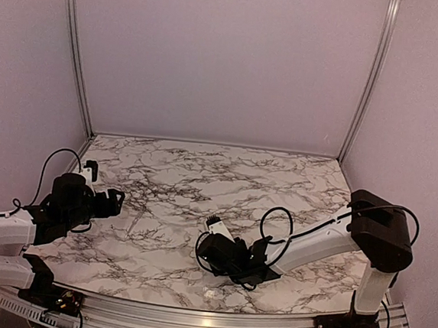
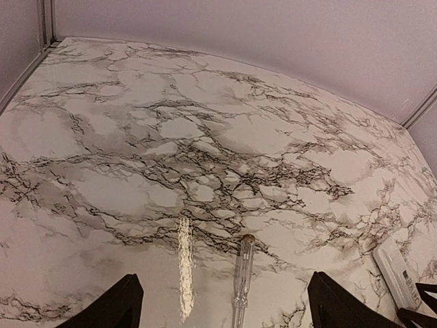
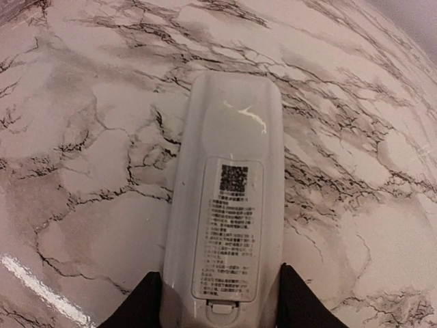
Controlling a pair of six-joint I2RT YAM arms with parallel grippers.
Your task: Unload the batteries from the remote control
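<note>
My right hand [image 3: 220, 275] pinches the remote control [image 3: 225, 171] by its edges, battery cover [image 3: 229, 239] up; I should hold firm while my spread left hand [image 1: 115, 198] works that cover off.

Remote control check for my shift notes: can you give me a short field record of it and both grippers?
remote control: back face up, label showing
battery cover: shut, contents hidden
right gripper: closed on the remote control's near end
left gripper: open, holding nothing, apart from the remote control
clear slim tool: lying on the table before the left gripper
</note>
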